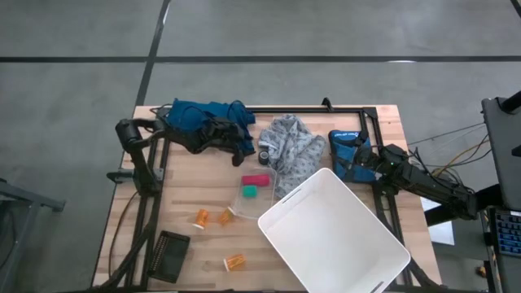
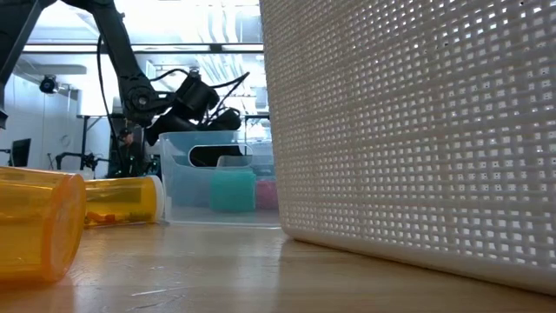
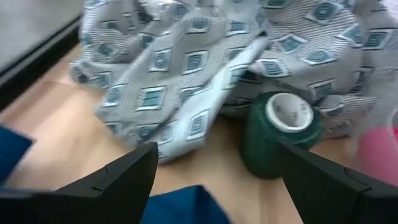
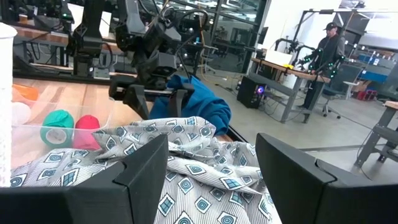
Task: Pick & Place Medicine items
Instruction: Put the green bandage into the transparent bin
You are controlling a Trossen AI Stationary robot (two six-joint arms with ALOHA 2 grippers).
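Orange pill bottles (image 1: 213,217) lie untouched; your left tool (image 1: 247,151) hangs spread wide, empty, near the counter's (image 1: 192,195) far edge, just short of the grey patterned cloth (image 3: 205,56).

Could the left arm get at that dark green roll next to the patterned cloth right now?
Probably yes. The left gripper hangs open just short of the dark green roll, with bare wood between them. The grey patterned cloth lies against the roll's far side, but does not cover it.

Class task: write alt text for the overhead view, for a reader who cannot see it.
Three small translucent orange pill bottles lie on the wooden table left of a big white plastic basket. Behind lie a blue cloth and a grey patterned cloth; the left gripper hovers between them.
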